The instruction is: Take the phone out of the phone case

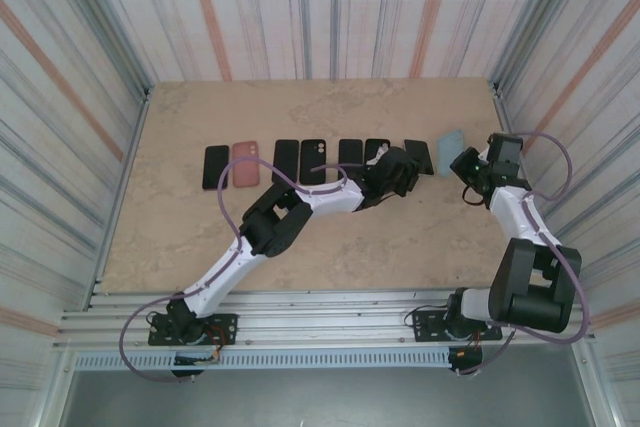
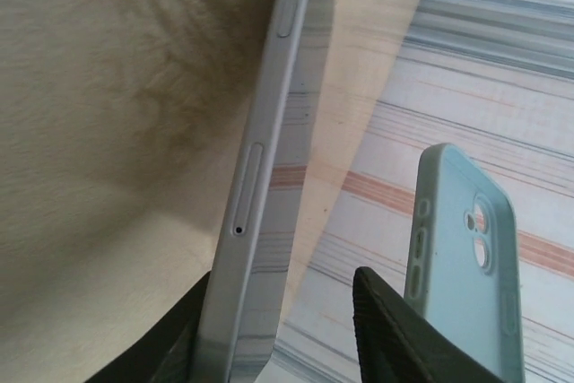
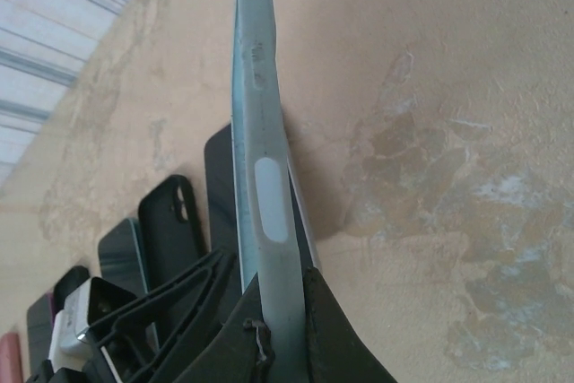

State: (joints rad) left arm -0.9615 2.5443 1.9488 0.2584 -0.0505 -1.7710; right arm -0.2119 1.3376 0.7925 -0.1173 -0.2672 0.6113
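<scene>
Closest to the right wrist camera, the right claw point(image 3: 278, 280) is clenched on the lower end of a pale blue phone case point(image 3: 260, 132), which stands edge-on and upright between its black fingers above the beige tabletop point(image 3: 448, 87). From overhead that arm holds the case up near the far right of the tabletop, just right of a row of phones and cases point(image 1: 300, 162) lying flat side by side, mostly dark, with a pink case point(image 1: 245, 164) second from the left. The left claw point(image 1: 395, 172) reaches over the right end of that row. Its wrist camera shows the silver phone point(image 2: 260, 186) out of the case, seen edge-on and tilted, its base beside the left-hand finger, while the other finger stands apart from it with a gap showing: the claw is released. Whether the phone's far end touches the tabletop cannot be told.
</scene>
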